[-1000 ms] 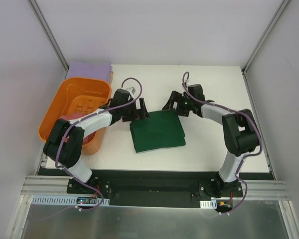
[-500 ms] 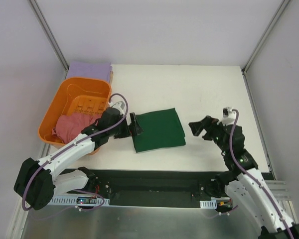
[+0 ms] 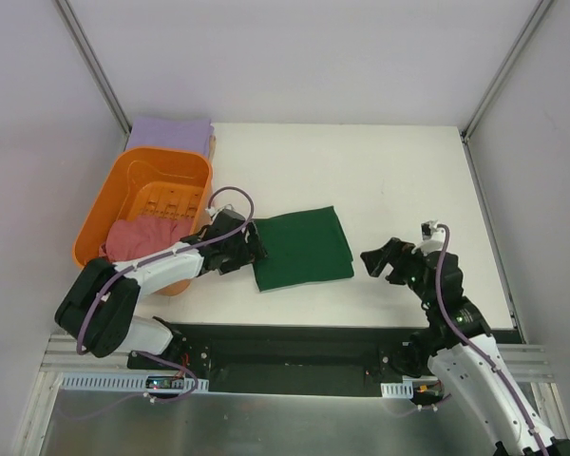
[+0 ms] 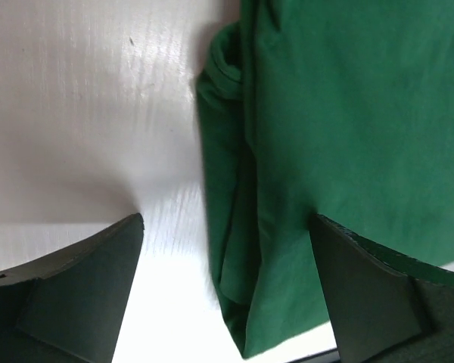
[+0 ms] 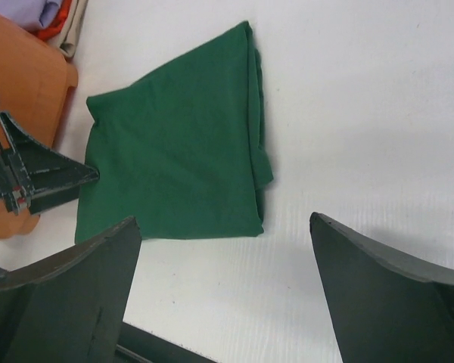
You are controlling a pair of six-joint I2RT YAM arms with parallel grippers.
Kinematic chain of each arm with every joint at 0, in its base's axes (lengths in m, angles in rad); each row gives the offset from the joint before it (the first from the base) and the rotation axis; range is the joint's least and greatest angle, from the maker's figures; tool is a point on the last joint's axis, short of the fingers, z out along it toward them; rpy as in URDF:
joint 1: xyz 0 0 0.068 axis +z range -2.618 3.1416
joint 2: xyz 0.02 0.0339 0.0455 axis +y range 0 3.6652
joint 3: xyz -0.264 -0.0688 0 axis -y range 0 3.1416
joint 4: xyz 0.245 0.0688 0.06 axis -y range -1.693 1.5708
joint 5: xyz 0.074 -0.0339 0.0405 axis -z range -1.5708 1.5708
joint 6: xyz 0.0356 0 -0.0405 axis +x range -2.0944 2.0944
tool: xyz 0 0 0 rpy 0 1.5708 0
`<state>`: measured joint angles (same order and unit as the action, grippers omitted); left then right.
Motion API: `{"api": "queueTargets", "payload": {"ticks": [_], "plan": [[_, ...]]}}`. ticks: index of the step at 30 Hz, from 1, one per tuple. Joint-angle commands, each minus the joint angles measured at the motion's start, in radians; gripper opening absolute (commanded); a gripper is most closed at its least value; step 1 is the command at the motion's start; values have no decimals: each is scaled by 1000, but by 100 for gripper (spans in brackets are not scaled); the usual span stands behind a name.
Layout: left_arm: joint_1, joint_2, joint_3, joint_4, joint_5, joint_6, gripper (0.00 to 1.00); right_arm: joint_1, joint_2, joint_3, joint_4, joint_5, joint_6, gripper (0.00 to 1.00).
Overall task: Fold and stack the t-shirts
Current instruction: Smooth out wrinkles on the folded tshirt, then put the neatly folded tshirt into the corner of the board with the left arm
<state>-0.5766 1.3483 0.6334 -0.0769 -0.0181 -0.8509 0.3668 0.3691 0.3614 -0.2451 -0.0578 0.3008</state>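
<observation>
Surface (image 3: 399, 180): white, flat, faintly glossy. Two items and a stack of folded shirts lie directly on it.

1. Green shirt (image 3: 301, 249): folded to a rough square, lying flat about midway between left and right, nearer the near edge. Stacked fold layers show along its left side.
2. Basket (image 3: 138, 161): orange, standing at the left edge, left of the green shirt and apart from it.
3. Lavender shirt (image 3: 169, 133): folded, on top of the stack at the far left corner, close behind the basket's far rim; contact cannot be confirmed.
</observation>
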Motion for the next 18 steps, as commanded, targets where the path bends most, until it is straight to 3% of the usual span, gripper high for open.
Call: {"api": "queueTargets", "payload": {"ticks": [1,5,9,15,18], "plan": [[-8,60,48,69,-57,-46,87,-3,50,54,23,-89,-17,96],[-8,135,69,100,-14,-45,80,-3,48,51,36,-114,-12,96],[-8,186,86,108,12,-31,57,-2,11,47,36,-112,-11,96],[-32,281,146,109,17,15,37,-2,-42,33,35,-64,-2,96],[-42,333,183,95,15,30,33,-3,-71,30,24,-34,-8,96]]}}
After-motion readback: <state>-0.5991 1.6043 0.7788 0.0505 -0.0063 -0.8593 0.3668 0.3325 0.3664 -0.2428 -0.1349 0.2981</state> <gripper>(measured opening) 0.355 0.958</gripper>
